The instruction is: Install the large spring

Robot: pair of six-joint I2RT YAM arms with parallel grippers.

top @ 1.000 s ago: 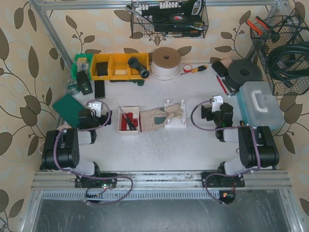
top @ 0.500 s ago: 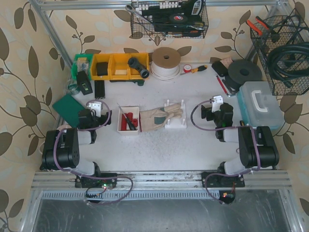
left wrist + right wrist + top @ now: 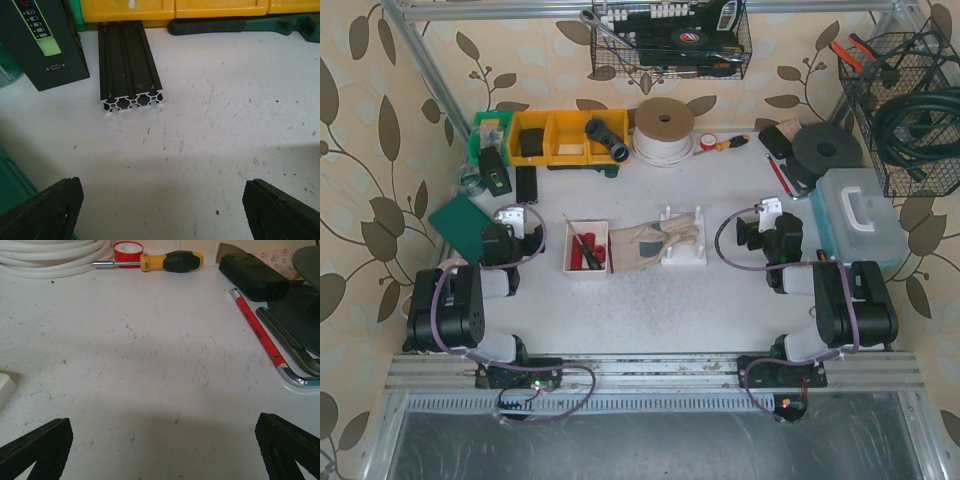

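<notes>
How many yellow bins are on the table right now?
3, side by side in a row at the back left of the table: the left bin, the middle bin and the right bin. None seems hidden.

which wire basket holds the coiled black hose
The black wire basket at the right edge; the top-centre wire basket holds black tool cases instead.
</notes>
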